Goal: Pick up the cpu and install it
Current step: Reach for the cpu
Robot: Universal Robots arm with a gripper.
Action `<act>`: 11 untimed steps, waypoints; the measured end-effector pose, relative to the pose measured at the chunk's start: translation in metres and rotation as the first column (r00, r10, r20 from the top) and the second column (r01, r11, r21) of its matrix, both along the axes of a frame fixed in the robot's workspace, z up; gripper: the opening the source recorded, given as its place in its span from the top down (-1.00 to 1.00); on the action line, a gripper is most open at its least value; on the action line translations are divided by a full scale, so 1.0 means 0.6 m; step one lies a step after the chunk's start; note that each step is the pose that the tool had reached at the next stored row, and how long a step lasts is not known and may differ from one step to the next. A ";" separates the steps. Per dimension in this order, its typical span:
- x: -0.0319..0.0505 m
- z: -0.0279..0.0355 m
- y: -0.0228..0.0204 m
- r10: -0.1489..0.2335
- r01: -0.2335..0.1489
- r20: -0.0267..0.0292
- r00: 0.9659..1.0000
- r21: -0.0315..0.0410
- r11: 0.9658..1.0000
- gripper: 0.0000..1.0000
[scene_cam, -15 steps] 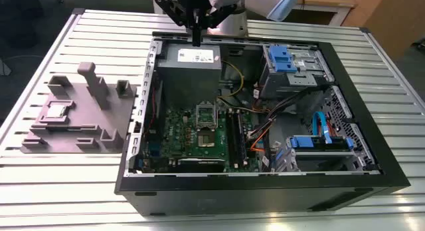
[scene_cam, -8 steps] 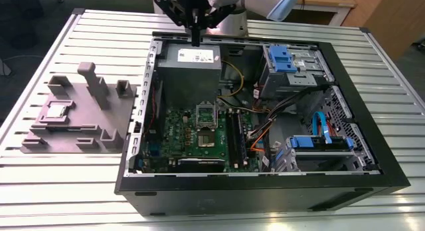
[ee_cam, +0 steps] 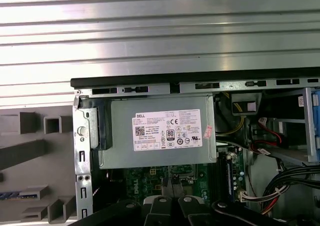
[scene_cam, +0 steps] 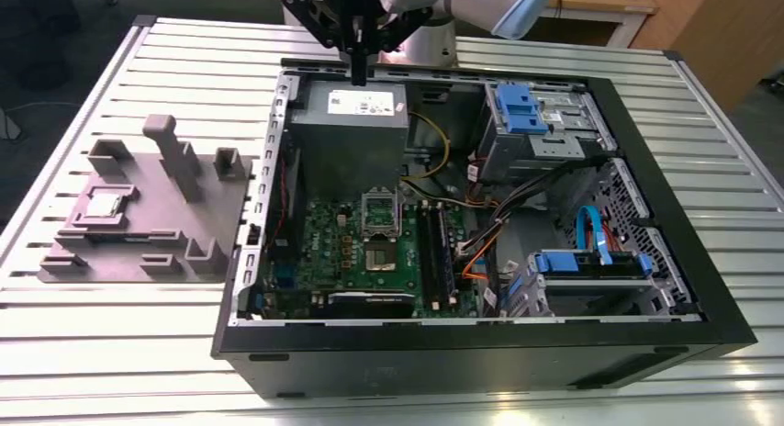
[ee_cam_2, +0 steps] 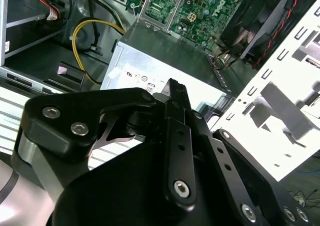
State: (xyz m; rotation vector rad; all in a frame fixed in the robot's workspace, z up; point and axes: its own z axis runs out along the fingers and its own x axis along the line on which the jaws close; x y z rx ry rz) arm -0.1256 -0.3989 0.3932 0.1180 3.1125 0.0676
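Pincer: my gripper (scene_cam: 359, 75) hangs at the upper centre of the exterior view with its fingers pointing down. They are drawn together into a narrow line and hold nothing. In the second wrist view they read as one black bar.
Under me: the grey power supply box (scene_cam: 349, 123) with its white label, set against the far wall of the open computer case (scene_cam: 490, 339). My tips are over that far edge.
Cpu: the cpu (scene_cam: 108, 204) lies flat in a recess of the grey fixture plate (scene_cam: 147, 238), at the middle left of the exterior view. It is outside the case and well apart from me, below and to the left of my tips in that frame.
In the way: the case's side wall (scene_cam: 272, 169) stands between me and the plate. Upright posts (scene_cam: 168, 151) rise from the plate just to the right of the cpu.
Motherboard: the green motherboard (scene_cam: 325, 238) lies at the centre of the frame with the metal socket frame (scene_cam: 380, 210) on it, on the near side of the power supply.
Other things: blue drive brackets (scene_cam: 520, 109) at the upper right, a tangle of cables (scene_cam: 490, 233) right of the board, and a yellow cable (ee_cam_2: 82, 40) in the second wrist view.
Table: a slatted metal table (scene_cam: 123, 343) carries both the case and the plate.
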 end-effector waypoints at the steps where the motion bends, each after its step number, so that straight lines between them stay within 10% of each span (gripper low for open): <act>1: 0.000 0.000 0.0000 0.000 0.000 0.000 1.000 0.000 1.000 0.80; 11: 0.000 0.000 0.0000 0.000 0.000 0.000 1.000 0.000 1.000 0.80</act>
